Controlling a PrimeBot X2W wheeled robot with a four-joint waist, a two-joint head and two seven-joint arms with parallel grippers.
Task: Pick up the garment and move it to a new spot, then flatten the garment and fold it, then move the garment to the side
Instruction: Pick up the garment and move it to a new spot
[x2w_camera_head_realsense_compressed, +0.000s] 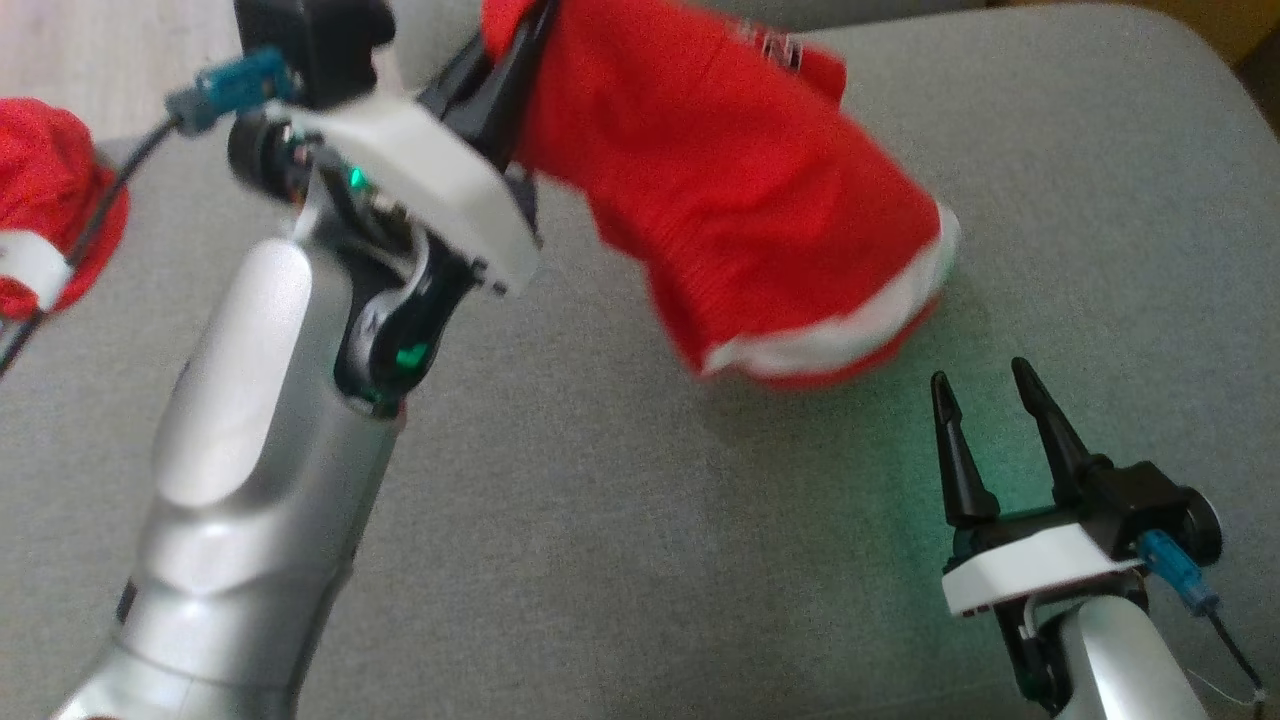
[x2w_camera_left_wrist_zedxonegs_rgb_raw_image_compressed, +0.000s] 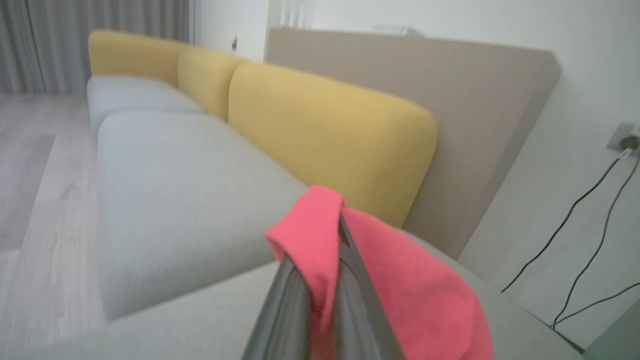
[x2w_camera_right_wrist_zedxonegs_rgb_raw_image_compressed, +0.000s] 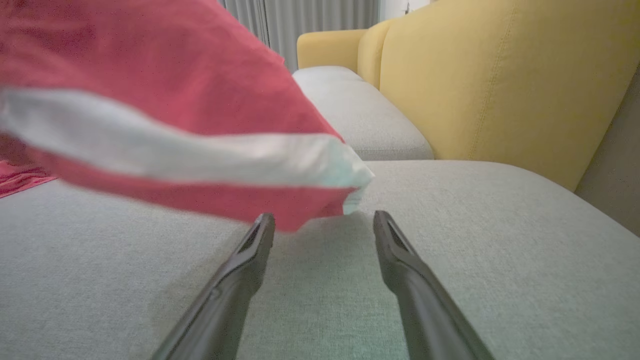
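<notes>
Dangling over grey cushion (x2w_camera_head_realsense_compressed: 600, 520): red garment (x2w_camera_head_realsense_compressed: 740, 200), top edge pinched tight in left gripper (x2w_camera_head_realsense_compressed: 520, 40). Right gripper (x2w_camera_head_realsense_compressed: 985, 385) spread wide, empty. Probably soft, light, floppy; best grabbing white hem (x2w_camera_head_realsense_compressed: 830, 345) corner.

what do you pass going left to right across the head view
red cloth bundle → left forearm → left gripper, shut on cloth → red garment → right gripper, fingers apart
</notes>
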